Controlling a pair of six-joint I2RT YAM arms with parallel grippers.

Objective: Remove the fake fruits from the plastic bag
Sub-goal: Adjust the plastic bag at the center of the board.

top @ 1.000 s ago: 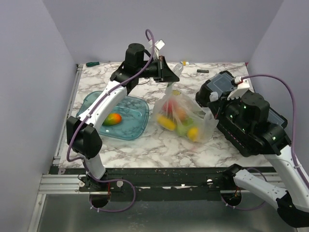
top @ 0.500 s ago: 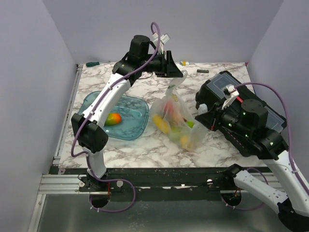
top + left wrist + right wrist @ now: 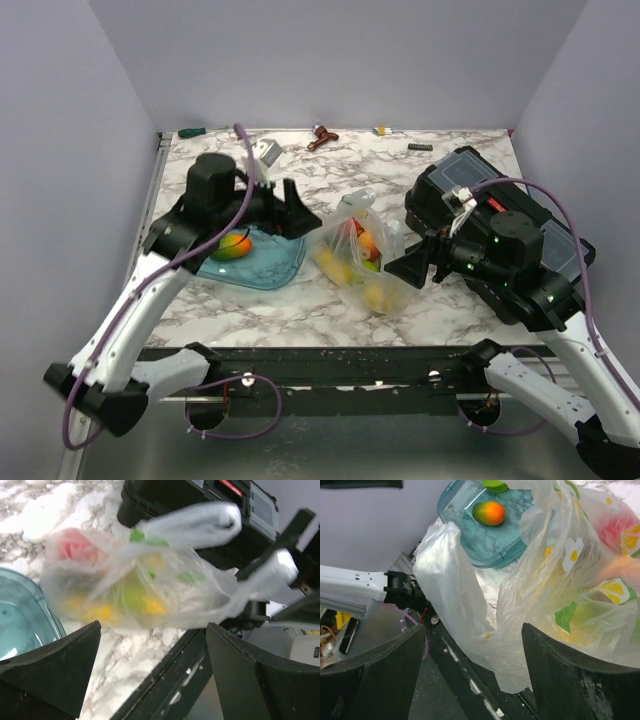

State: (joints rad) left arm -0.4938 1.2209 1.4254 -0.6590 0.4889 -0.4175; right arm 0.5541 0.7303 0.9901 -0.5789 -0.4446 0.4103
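Two pairs of fingers we see spread wide, pinching nothing: the left gripper (image 3: 152,630) and the right gripper (image 3: 472,630) flank the plastic bag (image 3: 352,232) with fake fruits (image 3: 345,268) inside.

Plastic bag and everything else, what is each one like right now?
plastic bag: full of fruits, not gripped.
fake fruits: most in the bag, two in the teal tray.
teal tray: holds two fruits.
left gripper: open, empty.
right gripper: open, gripping nothing.
black case: lid shut.
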